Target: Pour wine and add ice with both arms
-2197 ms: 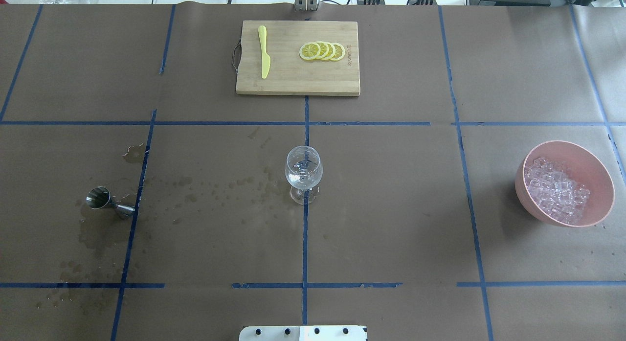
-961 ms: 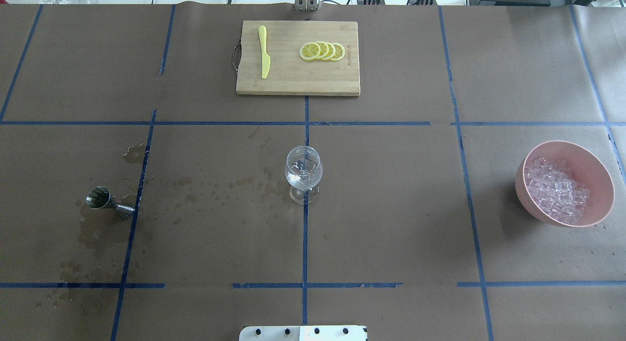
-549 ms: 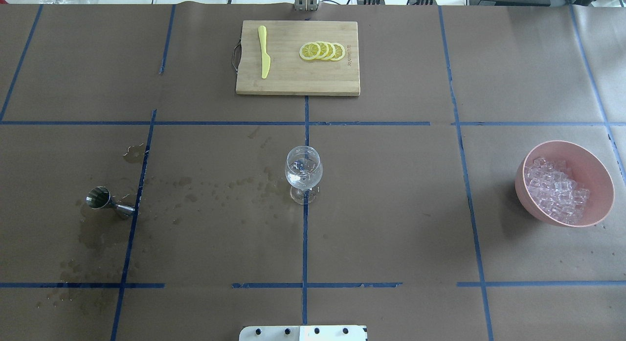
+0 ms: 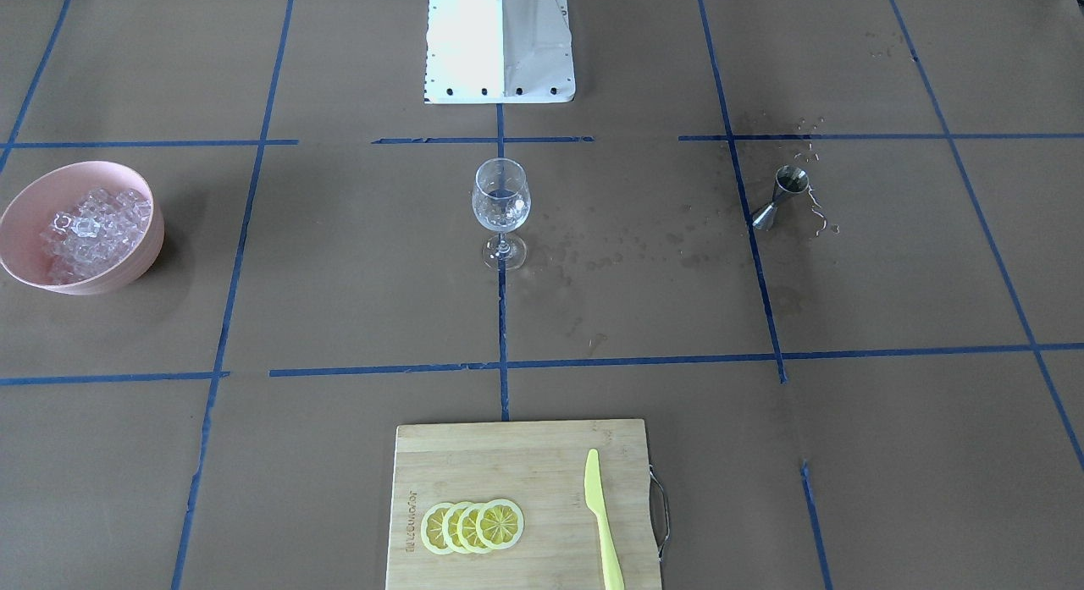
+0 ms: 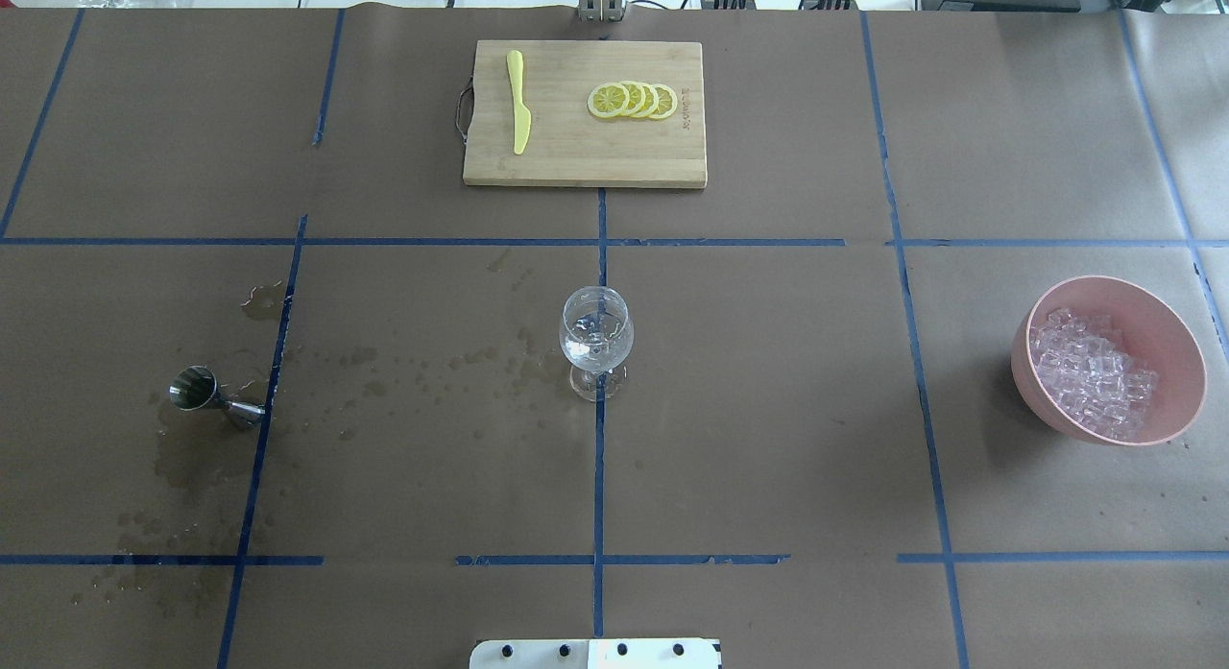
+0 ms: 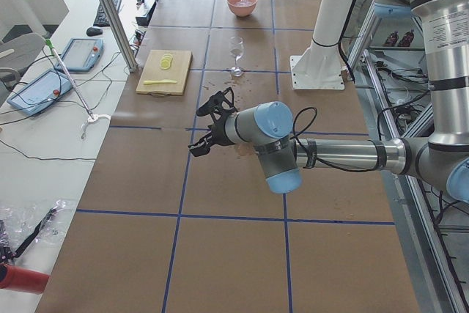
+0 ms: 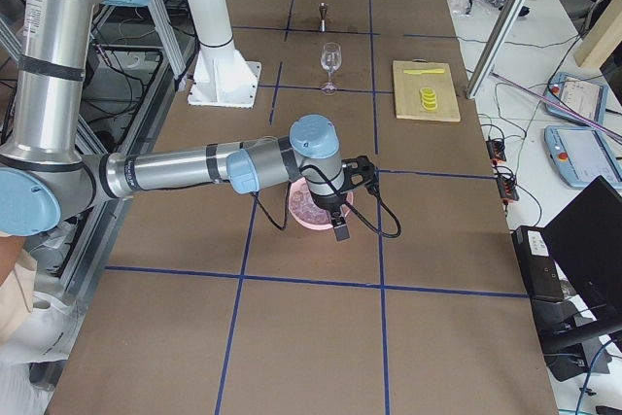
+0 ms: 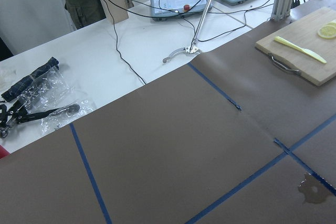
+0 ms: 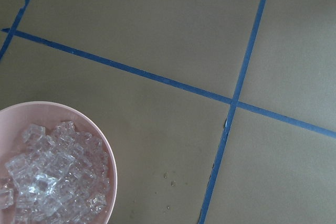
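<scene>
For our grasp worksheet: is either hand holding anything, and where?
No, both are empty; left hand and right hand show only in side views. Glass and jigger stand free.

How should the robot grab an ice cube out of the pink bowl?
Probably from straight above, pinching one top cube of the ice across two opposite faces. The wall of the pink bowl blocks a sideways approach, and only the heap's top cubes lie free.
</scene>
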Robot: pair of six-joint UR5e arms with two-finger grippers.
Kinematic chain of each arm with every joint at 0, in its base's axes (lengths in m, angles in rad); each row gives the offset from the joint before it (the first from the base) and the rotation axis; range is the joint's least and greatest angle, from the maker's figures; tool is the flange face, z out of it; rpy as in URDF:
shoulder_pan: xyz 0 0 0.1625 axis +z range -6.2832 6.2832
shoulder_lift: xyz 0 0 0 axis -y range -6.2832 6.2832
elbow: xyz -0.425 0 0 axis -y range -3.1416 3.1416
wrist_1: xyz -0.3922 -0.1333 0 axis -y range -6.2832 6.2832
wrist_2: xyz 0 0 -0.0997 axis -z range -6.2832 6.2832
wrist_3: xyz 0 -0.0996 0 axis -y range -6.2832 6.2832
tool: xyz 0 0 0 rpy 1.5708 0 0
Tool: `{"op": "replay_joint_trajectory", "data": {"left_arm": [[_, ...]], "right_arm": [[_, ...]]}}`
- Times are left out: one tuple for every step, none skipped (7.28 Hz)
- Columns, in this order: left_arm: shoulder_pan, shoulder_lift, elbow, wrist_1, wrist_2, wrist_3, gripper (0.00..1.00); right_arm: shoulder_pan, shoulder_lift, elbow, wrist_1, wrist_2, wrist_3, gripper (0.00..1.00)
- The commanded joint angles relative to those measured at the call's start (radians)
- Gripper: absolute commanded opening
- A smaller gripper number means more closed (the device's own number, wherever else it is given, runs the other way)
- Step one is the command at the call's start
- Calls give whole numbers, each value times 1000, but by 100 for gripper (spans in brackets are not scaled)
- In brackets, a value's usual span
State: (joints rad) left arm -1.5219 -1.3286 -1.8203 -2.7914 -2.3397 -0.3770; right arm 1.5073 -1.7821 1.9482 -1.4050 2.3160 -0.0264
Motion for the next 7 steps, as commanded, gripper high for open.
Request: {"op": "replay_joint_trajectory", "data": {"left_arm": [[183,3,-19,-142,133,-248,100],[281,27,-20,-198,249,-301,100],[354,38,-22,-233,332,-339,100],[430,54,-24,-262,438,-344,100],[519,69,-25,-290,547,-346,100],[625,72,-25,-298,671,-376,100],[820,72,-27,-297,927,-460,100]], "right_arm": [[1,0,1,1,0,0,100],[1,0,1,1,0,0,100],[1,0,6,0,-1,0,100],[1,-2,8,1,-1,0,100],[2,-2,8,1,-1,0,100],[4,-3,8,1,-1,0,100],[5,-3,8,1,-1,0,100]]}}
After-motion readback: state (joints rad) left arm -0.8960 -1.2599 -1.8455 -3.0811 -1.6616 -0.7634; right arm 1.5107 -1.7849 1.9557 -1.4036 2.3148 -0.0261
